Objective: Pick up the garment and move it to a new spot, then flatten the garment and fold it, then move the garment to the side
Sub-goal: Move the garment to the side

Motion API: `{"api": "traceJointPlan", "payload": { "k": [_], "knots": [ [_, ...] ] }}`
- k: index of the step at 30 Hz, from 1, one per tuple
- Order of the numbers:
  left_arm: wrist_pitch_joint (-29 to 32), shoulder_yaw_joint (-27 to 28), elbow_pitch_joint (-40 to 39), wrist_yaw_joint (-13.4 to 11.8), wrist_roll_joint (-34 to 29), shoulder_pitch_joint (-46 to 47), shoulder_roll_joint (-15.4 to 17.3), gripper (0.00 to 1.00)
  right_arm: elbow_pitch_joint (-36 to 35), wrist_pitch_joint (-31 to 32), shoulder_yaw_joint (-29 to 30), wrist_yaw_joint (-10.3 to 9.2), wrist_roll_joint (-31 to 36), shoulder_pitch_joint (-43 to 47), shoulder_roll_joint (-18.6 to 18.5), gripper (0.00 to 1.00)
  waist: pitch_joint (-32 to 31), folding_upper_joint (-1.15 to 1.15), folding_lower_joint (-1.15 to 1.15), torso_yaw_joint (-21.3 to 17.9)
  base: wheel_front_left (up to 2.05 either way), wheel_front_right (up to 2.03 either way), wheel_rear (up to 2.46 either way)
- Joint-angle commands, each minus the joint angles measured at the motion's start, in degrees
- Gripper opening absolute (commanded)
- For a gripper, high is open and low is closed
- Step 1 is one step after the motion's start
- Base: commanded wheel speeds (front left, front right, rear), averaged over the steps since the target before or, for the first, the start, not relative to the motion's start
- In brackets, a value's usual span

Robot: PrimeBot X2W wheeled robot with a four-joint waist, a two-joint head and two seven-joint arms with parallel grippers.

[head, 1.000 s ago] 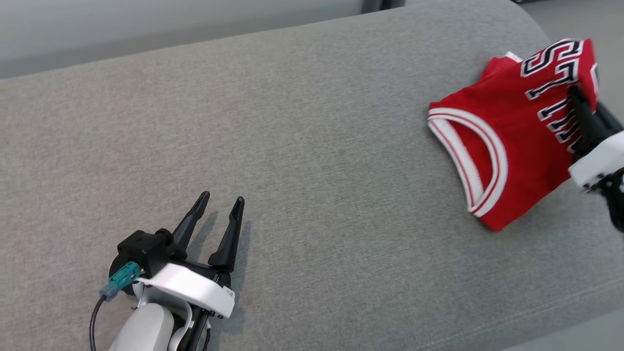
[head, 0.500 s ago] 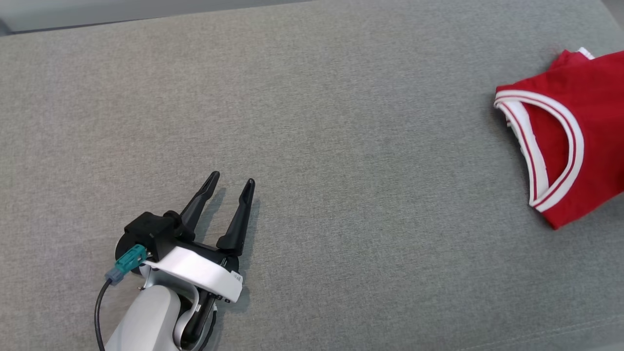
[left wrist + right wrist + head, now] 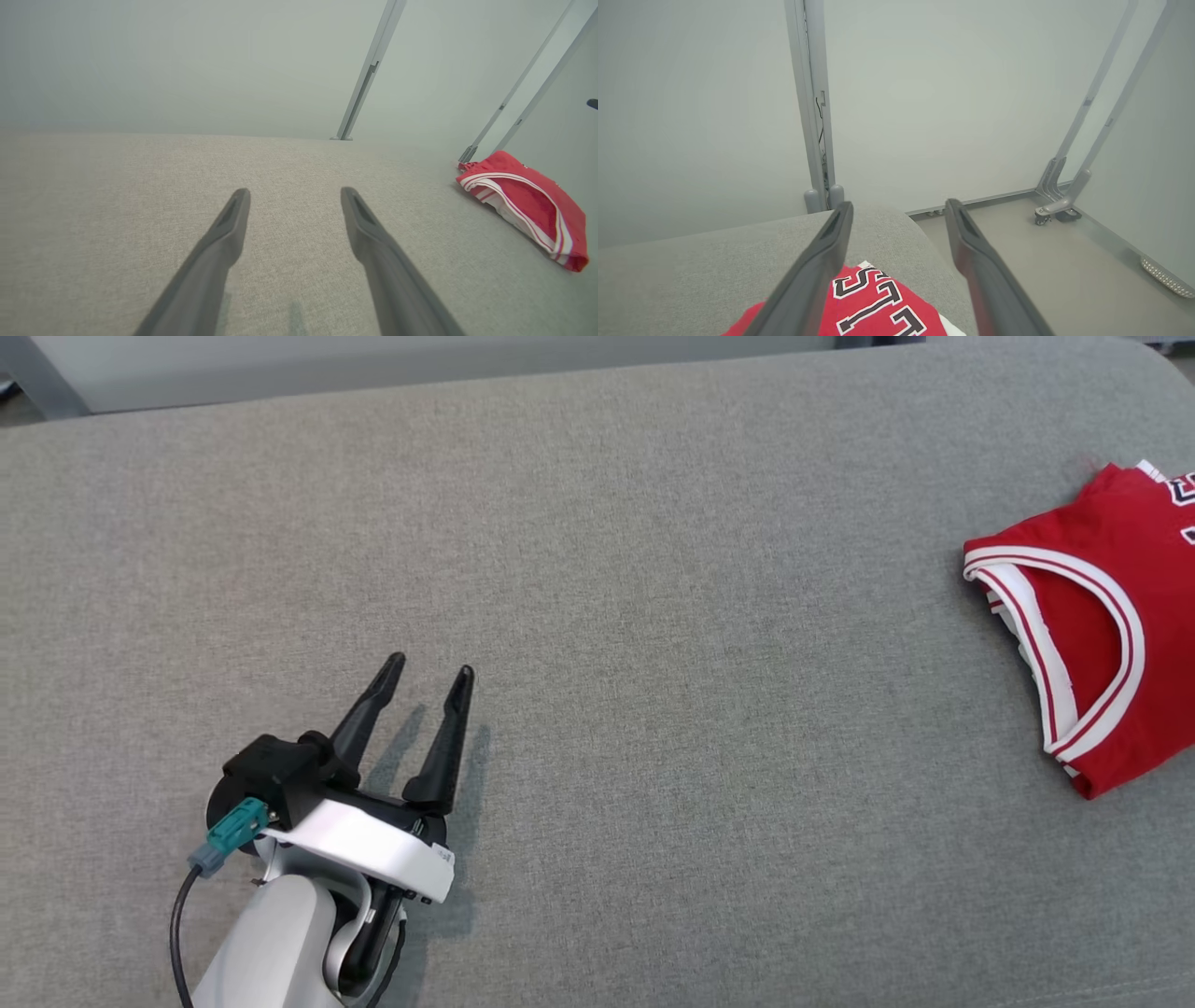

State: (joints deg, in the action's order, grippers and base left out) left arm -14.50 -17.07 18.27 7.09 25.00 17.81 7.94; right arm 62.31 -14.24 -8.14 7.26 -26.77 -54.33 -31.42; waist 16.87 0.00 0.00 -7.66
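Released since a second ago, the red garment (image 3: 1092,625) no longer has the right hand (image 3: 899,205) clamped on its lettered edge. That hand's fingers now stand wide apart above the black-and-white letters, with nothing between them. The garment lies folded on the grey fabric surface (image 3: 653,569), at its right end near the rounded corner, with the white-trimmed neckline facing the middle. The left hand (image 3: 430,665) sits low over the near left part of the surface, well apart from the garment, with its fingers wide and empty.
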Motion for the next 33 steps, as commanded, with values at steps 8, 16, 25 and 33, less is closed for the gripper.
{"api": "traceJointPlan", "payload": {
  "k": [8, 16, 25, 33],
  "knots": [
    [-0.5, 5.82, -1.07, 0.4, -2.4, -2.48, -0.77, 1.0, -25.32, -0.75, 13.05, 0.23, 13.55, 19.19, 12.04, 1.0, -4.89, 0.0, 0.0, 1.47, 0.0, 0.0, 0.0],
    [-0.5, 11.35, -0.15, 0.15, -6.43, -5.63, -2.56, 1.0, -38.6, -0.75, 12.02, 0.23, 16.62, 31.11, 19.47, 1.0, -8.96, 0.0, 0.0, 3.42, 0.0, 0.0, 0.0],
    [-0.5, 15.87, -0.79, -0.53, -10.51, -8.93, -3.99, 1.0, -43.28, -0.75, 12.32, 0.23, 17.14, 38.19, 22.17, 1.0, -12.6, 0.0, 0.0, 5.52, 0.0, 0.0, 0.0],
    [-0.5, 18.8, -0.94, -1.18, -13.21, -12.94, -4.74, 1.0, -44.51, -0.75, 10.96, 0.23, 16.76, 44.07, 24.04, 1.0, -16.21, 0.0, 0.0, 6.76, 0.0, 0.0, 0.0]
  ]
}}
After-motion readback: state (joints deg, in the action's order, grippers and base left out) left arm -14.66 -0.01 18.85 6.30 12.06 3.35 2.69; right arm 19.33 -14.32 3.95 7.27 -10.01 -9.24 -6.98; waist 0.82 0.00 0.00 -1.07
